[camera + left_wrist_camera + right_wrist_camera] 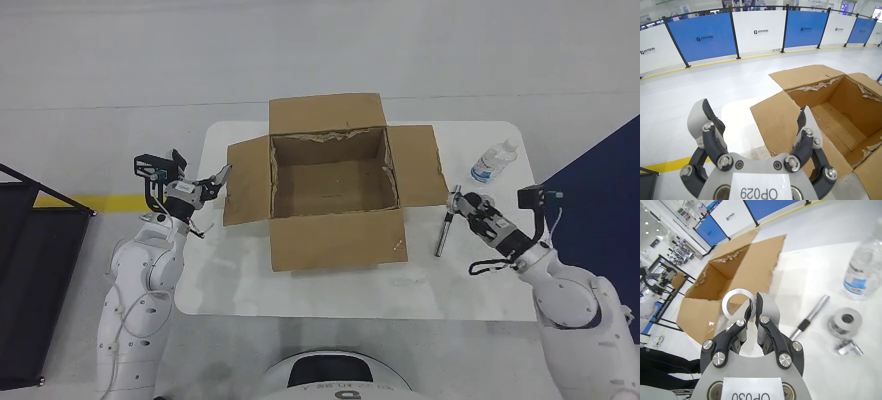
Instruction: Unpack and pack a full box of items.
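An open cardboard box (333,185) with torn flaps stands mid-table, its inside bare (838,123); the same box (719,283) shows in the right wrist view. My left gripper (213,183) hangs open beside the box's left flap, nothing between its fingers (713,117). My right gripper (753,306) is shut on a metal ring (730,306), held above the table to the right of the box (466,207). Below it lie a metal rod (811,317) with a black grip, a metal disc part (845,321) and a small metal piece (848,348).
A clear plastic bottle (493,162) with a blue label stands at the table's right side (861,275). The white table (350,290) has free room in front of the box. A dark rack (25,260) stands off the table's left.
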Controlling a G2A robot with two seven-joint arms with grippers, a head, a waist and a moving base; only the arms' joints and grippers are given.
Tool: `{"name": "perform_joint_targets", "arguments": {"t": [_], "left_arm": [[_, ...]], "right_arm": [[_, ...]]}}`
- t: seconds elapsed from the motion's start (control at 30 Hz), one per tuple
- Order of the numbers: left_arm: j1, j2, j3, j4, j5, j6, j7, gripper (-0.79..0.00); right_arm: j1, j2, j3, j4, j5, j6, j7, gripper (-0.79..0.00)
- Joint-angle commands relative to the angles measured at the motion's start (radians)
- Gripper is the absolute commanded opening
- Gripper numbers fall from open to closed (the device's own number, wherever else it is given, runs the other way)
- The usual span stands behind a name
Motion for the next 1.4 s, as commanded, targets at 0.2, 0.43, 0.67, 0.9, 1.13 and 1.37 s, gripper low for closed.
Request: {"name": "perform_joint_targets", "arguments": {"t": [0.2, 0.43, 0.67, 0.9, 1.13, 1.37], "left_arm": [[0.0, 0.0, 0.0, 0.0, 0.0, 0.0, 0.0, 0.0], [0.0, 0.0, 0.0, 0.0, 0.0, 0.0, 0.0, 0.0], [0.0, 0.0, 0.0, 0.0, 0.0, 0.0, 0.0, 0.0], [0.0, 0.0, 0.0, 0.0, 0.0, 0.0, 0.0, 0.0], [0.0, 0.0, 0.0, 0.0, 0.0, 0.0, 0.0, 0.0], [0.0, 0.0, 0.0, 0.0, 0.0, 0.0, 0.0, 0.0]], "right_arm": [[0.148, -0.01, -0.212, -0.157, -0.126, 0.26, 0.105, -0.785], [0.334, -0.031, -0.445, -0.127, -0.259, 0.465, 0.175, -0.785], [0.567, -0.075, -0.683, 0.077, -0.419, 0.743, 0.252, -0.785], [0.72, -0.131, -0.883, 0.264, -0.515, 0.868, 0.271, -0.785], [0.785, -0.179, -1.009, 0.354, -0.584, 0.947, 0.268, -0.785], [0.865, -0.225, -1.059, 0.474, -0.559, 0.976, 0.294, -0.785]]}}
